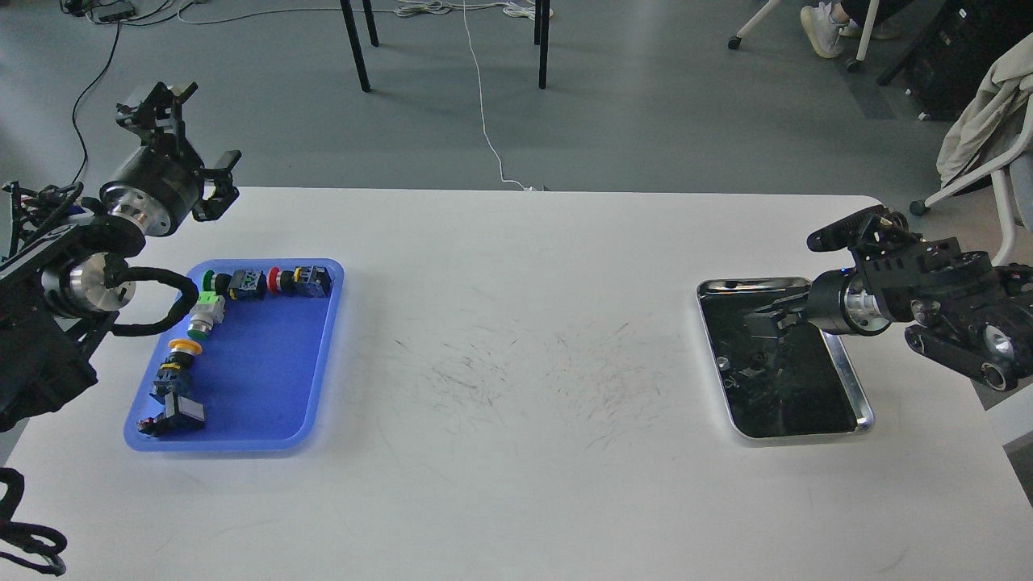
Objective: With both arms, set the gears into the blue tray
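The blue tray (266,387) lies at the table's left, with several colourful push-button switches (242,284) along its far and left sides. My left gripper (188,135) hangs above and behind the tray's far left corner, its fingers spread wide and empty. My right gripper (765,320) reaches low into the far half of the silver tray (859,395), dark against the tray's dark inside. One small dark gear (755,358) shows dimly on the tray floor just below the fingers. Whether they hold anything is hidden.
The white table (516,452) carries black scuff marks at its centre between the two trays. Chair legs, cables and a white cord lie on the floor beyond the far edge. A chair with draped cloth (980,121) stands at the far right.
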Available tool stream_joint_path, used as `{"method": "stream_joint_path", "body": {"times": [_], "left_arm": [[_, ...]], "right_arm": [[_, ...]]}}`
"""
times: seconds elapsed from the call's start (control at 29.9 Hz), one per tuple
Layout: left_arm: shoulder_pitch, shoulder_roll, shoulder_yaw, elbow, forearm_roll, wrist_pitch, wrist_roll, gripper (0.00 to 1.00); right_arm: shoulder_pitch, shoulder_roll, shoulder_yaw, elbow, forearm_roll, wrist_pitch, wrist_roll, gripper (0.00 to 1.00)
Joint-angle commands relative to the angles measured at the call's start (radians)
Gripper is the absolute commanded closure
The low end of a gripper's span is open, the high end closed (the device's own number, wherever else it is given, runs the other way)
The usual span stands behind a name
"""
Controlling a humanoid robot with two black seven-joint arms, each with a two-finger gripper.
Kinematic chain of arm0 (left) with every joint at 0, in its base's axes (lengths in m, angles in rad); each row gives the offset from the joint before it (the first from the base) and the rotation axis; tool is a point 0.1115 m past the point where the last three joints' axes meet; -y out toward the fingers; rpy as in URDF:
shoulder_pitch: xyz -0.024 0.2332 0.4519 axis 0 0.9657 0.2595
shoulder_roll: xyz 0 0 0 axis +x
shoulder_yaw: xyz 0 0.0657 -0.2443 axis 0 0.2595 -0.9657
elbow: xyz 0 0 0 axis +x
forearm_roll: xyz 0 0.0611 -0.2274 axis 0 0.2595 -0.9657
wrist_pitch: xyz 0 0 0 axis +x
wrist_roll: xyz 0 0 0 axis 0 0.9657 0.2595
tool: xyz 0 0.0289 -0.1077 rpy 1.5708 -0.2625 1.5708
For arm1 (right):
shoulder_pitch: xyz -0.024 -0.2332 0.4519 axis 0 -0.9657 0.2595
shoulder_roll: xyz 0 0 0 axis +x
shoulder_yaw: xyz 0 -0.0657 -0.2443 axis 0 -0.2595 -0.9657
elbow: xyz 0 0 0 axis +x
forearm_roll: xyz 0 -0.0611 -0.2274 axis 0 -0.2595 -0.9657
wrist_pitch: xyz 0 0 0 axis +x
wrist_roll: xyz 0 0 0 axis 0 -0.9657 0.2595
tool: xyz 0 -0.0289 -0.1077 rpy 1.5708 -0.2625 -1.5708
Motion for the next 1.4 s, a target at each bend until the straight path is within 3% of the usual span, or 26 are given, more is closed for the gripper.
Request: {"method": "stream_joint_path", "body": {"times": [0.0,0.1,0.43,0.7,1.2,1.37], "left_arm": [[0.000,0.000,0.000,-0.001,0.000,0.000,0.001,0.02],[0.000,0.000,0.000,-0.001,0.000,0.000,-0.001,0.02],[0.000,0.000,0.000,-0.001,0.000,0.002,-0.001,0.02],[0.001,0.000,-0.001,-0.001,0.000,0.002,-0.001,0.02],[0.000,0.002,-0.001,-0.001,0.000,0.002,-0.001,0.02],[0.001,0.002,-0.001,-0.001,0.000,0.002,-0.001,0.02]], "right_arm": [[0.001,0.004,-0.002,-0.002,0.000,0.000,0.013,0.24],[0.001,0.011,-0.002,-0.002,-0.001,0.002,0.014,0.31],[0.004,0.011,-0.033,-0.026,-0.031,0.002,0.040,0.42],[-0.005,0.030,-0.044,-0.106,-0.029,0.000,0.057,0.43],[-0.010,0.063,-0.047,-0.106,-0.029,-0.001,0.057,0.43],[-0.019,0.063,-0.059,-0.111,-0.031,-0.001,0.057,0.49]]}}
